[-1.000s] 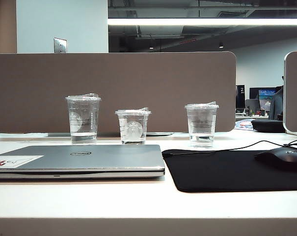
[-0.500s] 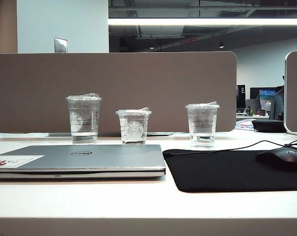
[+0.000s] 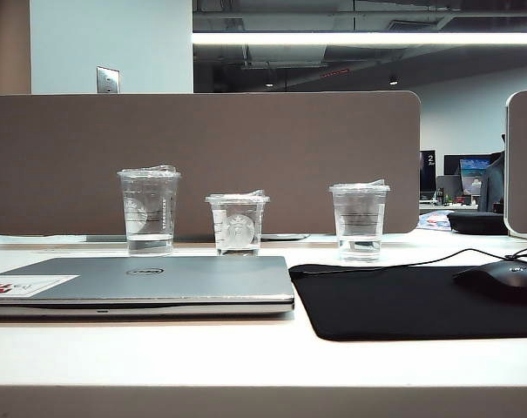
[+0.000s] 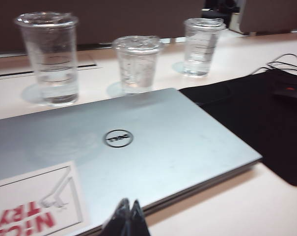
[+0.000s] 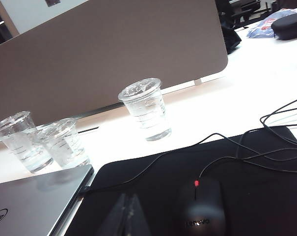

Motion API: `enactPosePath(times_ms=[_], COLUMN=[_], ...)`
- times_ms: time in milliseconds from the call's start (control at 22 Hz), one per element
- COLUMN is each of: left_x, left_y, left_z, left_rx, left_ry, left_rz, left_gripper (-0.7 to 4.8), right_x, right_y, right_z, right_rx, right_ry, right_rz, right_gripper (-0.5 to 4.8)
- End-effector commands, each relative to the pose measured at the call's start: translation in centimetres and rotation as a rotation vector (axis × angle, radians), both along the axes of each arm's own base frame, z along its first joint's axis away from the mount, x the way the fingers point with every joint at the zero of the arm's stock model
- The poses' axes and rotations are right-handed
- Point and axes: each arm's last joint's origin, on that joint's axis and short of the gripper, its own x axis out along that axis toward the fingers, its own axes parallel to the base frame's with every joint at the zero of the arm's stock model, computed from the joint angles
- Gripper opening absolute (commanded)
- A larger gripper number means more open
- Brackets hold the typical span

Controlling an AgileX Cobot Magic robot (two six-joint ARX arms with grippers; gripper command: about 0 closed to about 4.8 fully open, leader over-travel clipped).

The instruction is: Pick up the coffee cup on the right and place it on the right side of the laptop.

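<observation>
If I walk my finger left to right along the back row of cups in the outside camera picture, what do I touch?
Tall cup with a logo → short cup with a logo → coffee cup.

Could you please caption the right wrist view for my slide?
Shut right pincer over the black mat, mouse beside it, coffee cup untouched beyond.
</observation>
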Motion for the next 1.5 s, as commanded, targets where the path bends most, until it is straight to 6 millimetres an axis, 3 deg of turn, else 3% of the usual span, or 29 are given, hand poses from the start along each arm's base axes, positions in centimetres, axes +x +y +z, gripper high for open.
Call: enactPosePath(times_ms=[45,318,500,546,682,773,818,1137,1319,1364,1455,1500], left_x=[-0.2,-0.5,-0.4,-0.4,-0.4,-0.4,-0.4,-0.4,-0.4,-0.4,-0.4,-0.4], left_y=[-0.4,-0.8,-0.8,-0.8,-0.8,-0.8,-0.8,-0.8,-0.8,-0.8,-0.8,-0.8], left_z=[0.2,0.2,0.3,0.3,0.3,0.3,0.3,0.3,0.3,0.3,0.3,0.3], left_rx=[-0.006,-0.006,-0.011,-0.011,-0.011,-0.011,-0.011,-0.010,-0.009,-0.009,-0.009,-0.009], left_ry=[-0.015,-0.015,-0.024,-0.024,-0.023,-0.023,-0.023,-0.021,-0.021,-0.021,-0.020,-0.020], left_rz=[-0.055,-0.096,-0.094,-0.095,-0.095,-0.094,-0.094,-0.094,-0.094,-0.094,-0.094,-0.094], left_gripper=[-0.05,-0.05,-0.05,-0.05,-0.05,-0.05,-0.05,-0.05,-0.05,-0.05,-0.05,-0.05], right_x=[0.1,0.7,2.6,3.5,5.4,8.0,10.3,20.2,25.0,27.3,29.9,30.6], right_y=[0.0,0.1,0.2,0.4,0.8,1.4,1.9,3.0,3.4,3.6,3.9,4.0], right_z=[0.1,0.7,1.1,1.2,1.4,2.1,2.6,2.1,0.9,0.2,-0.8,-1.1], right_rx=[0.001,-0.005,-0.062,-0.081,-0.114,-0.220,-0.295,-0.330,-0.339,-0.339,-0.346,-0.347], right_ry=[-0.009,0.065,0.138,0.131,0.119,0.097,0.101,0.157,0.159,0.165,0.170,0.172], right_rz=[0.000,0.013,0.049,0.096,0.141,0.177,0.200,0.247,0.258,0.277,0.287,0.287], right_gripper=[-0.09,-0.09,0.09,0.70,1.66,3.26,4.79,4.79,4.79,4.79,4.79,4.79])
